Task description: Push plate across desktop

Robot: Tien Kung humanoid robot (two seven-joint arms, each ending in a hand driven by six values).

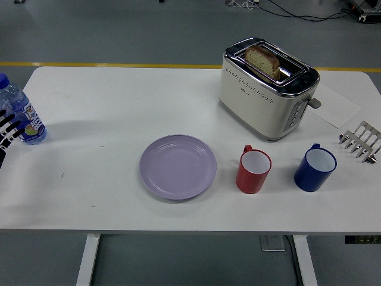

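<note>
1. I see only the fingertips of my left hand (7, 126) at the left edge of the head view, just in front of the water bottle (18, 111). The fingers look spread and hold nothing, though most of the hand is cut off by the frame.
2. My right hand is not in view at all.
3. The plate (178, 166), lilac and empty, lies flat near the middle of the white table (119, 101), towards the near edge, well apart from my hand.
4. The red mug (253, 170) stands just right of the plate, with the blue mug (314, 168) further right and the toaster (266, 88), holding a slice of bread, behind them.
5. My worry: a push from the left would send the plate straight into the red mug, tipping it or shoving it along.
6. A push angled towards me could slide the plate off the near edge.
7. Reaching in from where the hand sits, I could also clip the bottle and knock it over.
8. A toast rack (361, 140) sits at the far right, out of harm's way, I judge.
</note>
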